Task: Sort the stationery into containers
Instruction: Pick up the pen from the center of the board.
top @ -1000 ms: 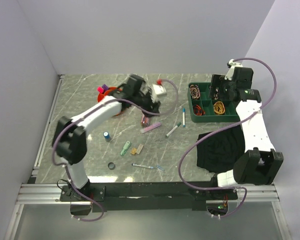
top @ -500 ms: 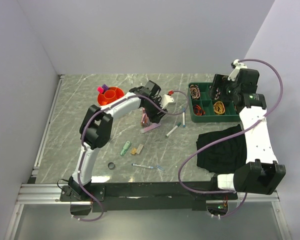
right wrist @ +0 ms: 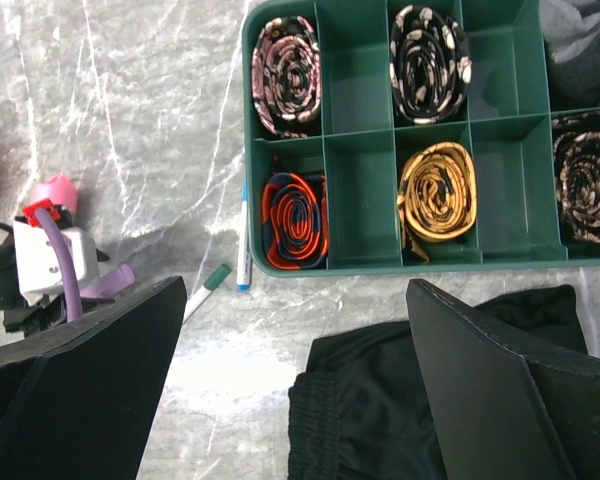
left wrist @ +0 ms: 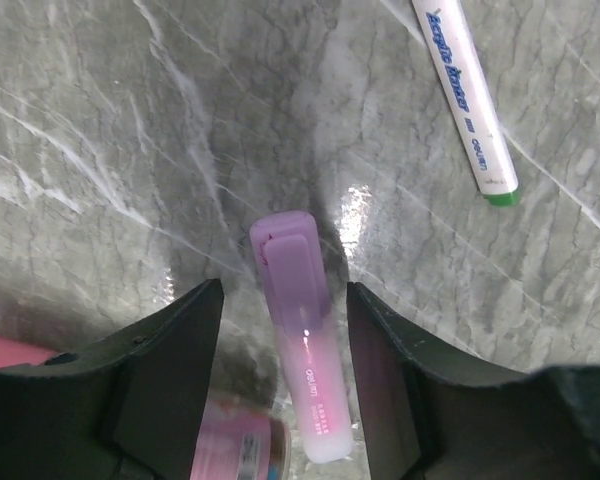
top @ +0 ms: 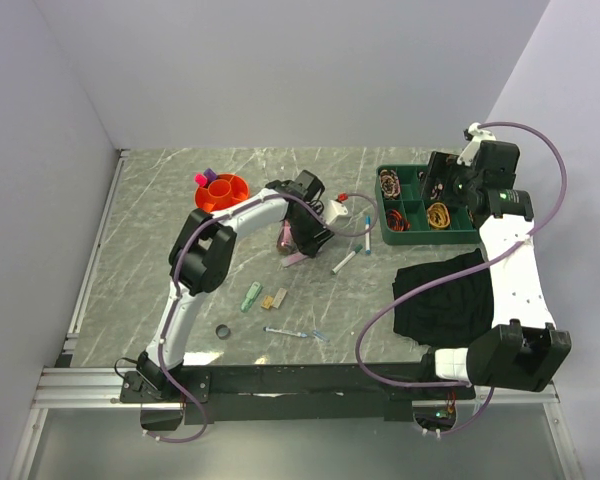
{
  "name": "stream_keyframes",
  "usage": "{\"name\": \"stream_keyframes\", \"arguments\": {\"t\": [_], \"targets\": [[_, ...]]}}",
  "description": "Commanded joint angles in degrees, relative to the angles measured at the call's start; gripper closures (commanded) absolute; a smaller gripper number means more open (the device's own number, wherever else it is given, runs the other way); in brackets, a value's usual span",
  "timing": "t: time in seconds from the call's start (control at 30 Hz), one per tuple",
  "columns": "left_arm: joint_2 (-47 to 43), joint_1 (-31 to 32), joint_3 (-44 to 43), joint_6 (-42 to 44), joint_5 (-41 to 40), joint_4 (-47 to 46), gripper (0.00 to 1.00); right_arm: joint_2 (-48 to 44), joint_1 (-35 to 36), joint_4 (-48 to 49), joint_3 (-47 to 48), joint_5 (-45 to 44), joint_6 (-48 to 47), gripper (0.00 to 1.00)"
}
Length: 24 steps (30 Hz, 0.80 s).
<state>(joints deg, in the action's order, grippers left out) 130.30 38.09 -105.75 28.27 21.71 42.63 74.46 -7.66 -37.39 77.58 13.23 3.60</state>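
The pot (top: pixel 220 196) sits far left. The left gripper (left wrist: pixel 285 290), jaws apart, straddles the pink tube (left wrist: pixel 302 350) lying on the table (left wrist: pixel 130 120), not gripping it. The right gripper (right wrist: pixel 298 300) hangs wide open above the tray (right wrist: pixel 380 268) and cloth (right wrist: pixel 360 400).

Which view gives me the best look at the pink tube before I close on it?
Left wrist: the pink tube fills the centre, lying flat between the left hand's open fingers. Top external shows it only as a small pink sliver beside the arm. Right wrist catches at most a purplish tip, mostly hidden.
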Motion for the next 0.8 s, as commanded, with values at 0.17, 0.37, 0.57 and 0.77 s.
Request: {"name": "stream_keyframes", "arguments": {"t": [0.17, 0.37, 0.57, 0.77], "targets": [[4.52, 0.24, -3.76, -3.48, 1.58, 2.37, 0.63, -0.72, -0.51, 0.47, 0.47, 0.04, 0.27, 0.0], [1.63, 1.64, 3.35, -6.47, -3.59, -1.67, 0.67, -1.15, -0.51, 0.56, -0.41, -0.05, 0.1, 0.0], [1.62, 2.43, 6.96, -10.77, -5.19, -1.94, 0.66, -1.24, -0.51, 0.65, -0.76, 0.04, 0.01, 0.0], [0.75, 2.96, 10.04, -13.5, -6.51, -4.31, 0.98, -1.24, -0.51, 0.82, -0.76, 0.04, 0.01, 0.0]]}}
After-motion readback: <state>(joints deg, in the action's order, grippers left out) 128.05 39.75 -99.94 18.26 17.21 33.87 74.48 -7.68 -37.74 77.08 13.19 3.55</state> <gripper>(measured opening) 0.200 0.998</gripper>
